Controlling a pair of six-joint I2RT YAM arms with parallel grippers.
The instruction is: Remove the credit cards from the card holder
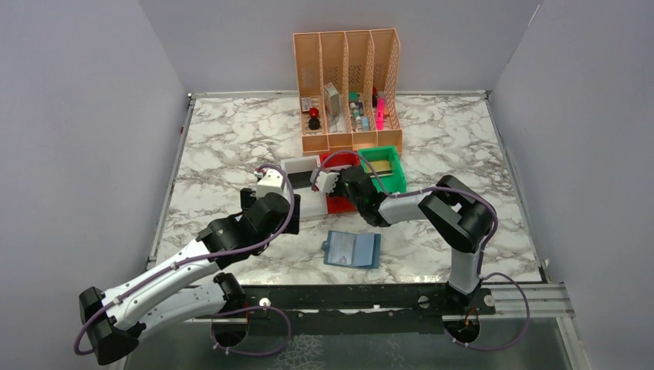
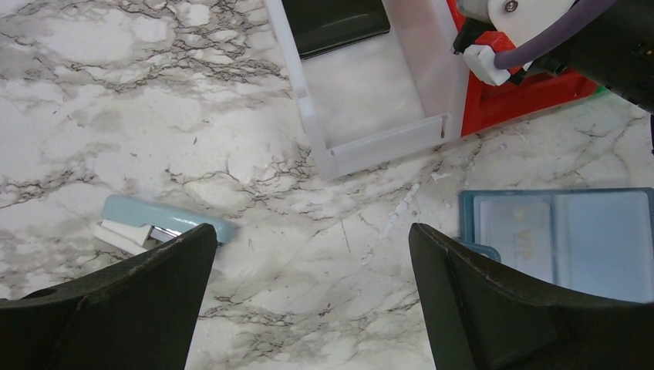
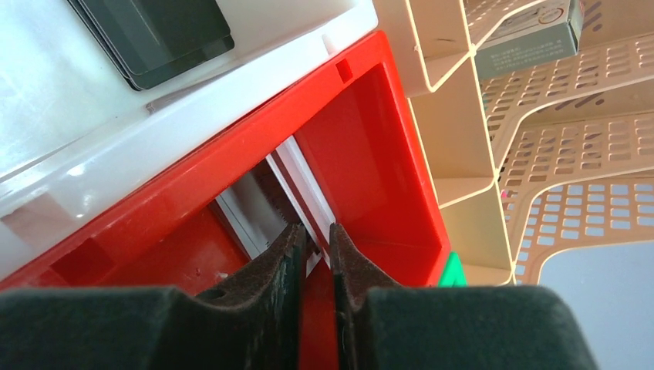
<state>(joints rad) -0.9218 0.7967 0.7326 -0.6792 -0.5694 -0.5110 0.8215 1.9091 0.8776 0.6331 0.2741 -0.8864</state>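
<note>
The card holder (image 1: pixel 352 249) lies open on the tabletop (image 1: pixel 231 146) at lower centre of the top view, with no gold card in its left clear pocket. The left gripper (image 2: pixel 312 231) hangs above bare marble, its fingers spread wide and empty. The right gripper (image 3: pixel 315 231) reaches into the red bin (image 3: pixel 370 139). Its fingers are parted by a narrow gap at a silvery card (image 3: pixel 262 208) leaning there; contact cannot be told.

Diffuse, even overhead light; white-grey marbled tabletop (image 1: pixel 231 139) bright, shadows on it soft, short. Wall of white plastic bin (image 3: pixel 116 154) near overexposed, small highlights. Faint sheen on clear pockets of teal-blue folding card holder (image 2: pixel 563 239). Close to lens, black felt fingers (image 3: pixel 262 308) of right gripper (image 3: pixel 315 235) slightly soft.
</note>
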